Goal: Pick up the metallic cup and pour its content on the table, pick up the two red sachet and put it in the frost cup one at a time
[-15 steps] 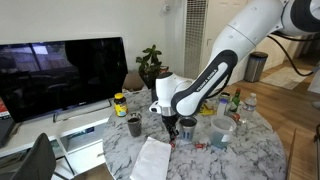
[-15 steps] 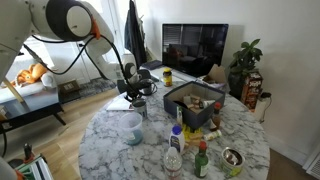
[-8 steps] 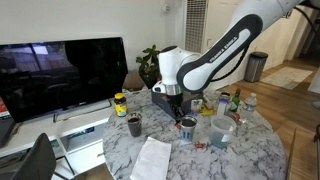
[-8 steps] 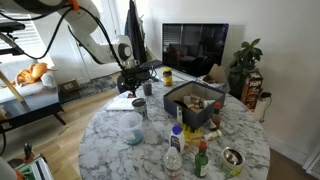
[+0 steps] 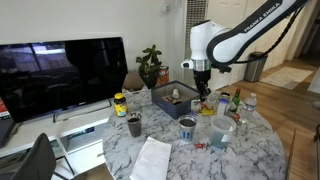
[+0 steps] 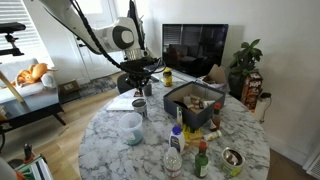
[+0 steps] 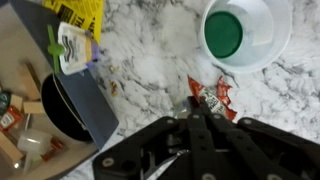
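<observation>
My gripper (image 7: 197, 108) is shut on a red sachet (image 7: 216, 96) and holds it in the air above the marble table (image 7: 150, 70). The frost cup (image 7: 247, 30) stands below, ahead and to the right, with something green on its bottom. In both exterior views the gripper (image 5: 203, 95) (image 6: 140, 88) hangs high over the cups. The metallic cup (image 5: 187, 127) (image 6: 140, 107) stands upright beside the frost cup (image 5: 222, 132) (image 6: 132, 127). A small red speck (image 5: 200, 146) on the table may be the other sachet.
A dark bin (image 5: 178, 98) (image 6: 190, 103) with mixed items stands mid-table and shows at the wrist view's left (image 7: 30, 110). A small dark cup (image 5: 134, 125), a white napkin (image 5: 152, 160), bottles (image 6: 174, 158) and a TV (image 5: 60, 72) are around.
The gripper has risen from table level by the metallic cup and swung up and over toward the frost cup's side of the table.
</observation>
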`<action>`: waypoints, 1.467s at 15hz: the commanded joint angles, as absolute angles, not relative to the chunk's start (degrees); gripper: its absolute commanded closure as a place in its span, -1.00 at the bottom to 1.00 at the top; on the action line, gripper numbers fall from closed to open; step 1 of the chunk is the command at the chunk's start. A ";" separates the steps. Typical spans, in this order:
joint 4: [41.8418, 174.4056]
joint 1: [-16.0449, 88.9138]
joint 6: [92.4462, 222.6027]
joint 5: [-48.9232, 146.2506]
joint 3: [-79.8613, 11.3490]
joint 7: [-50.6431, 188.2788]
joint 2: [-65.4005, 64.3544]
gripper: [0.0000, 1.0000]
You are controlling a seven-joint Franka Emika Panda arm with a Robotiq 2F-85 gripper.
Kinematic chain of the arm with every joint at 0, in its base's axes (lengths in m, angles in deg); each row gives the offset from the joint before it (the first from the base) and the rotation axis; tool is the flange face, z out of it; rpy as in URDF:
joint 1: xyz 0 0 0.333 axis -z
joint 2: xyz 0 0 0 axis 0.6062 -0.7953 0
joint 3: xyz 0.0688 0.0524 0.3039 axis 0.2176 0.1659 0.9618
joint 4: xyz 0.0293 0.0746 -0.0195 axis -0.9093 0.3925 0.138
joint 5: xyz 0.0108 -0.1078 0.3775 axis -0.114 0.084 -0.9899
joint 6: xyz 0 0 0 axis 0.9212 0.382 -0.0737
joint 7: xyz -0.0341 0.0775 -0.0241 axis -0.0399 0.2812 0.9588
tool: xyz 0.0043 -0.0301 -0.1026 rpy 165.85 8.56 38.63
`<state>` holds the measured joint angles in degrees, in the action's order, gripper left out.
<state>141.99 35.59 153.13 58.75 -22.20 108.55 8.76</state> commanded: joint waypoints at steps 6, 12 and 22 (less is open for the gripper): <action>152.48 36.84 152.52 58.24 -27.33 108.76 12.88 1.00; 153.04 35.52 151.78 57.00 -25.70 110.55 9.67 1.00; 153.00 34.03 153.96 55.03 -23.33 108.88 8.74 -0.54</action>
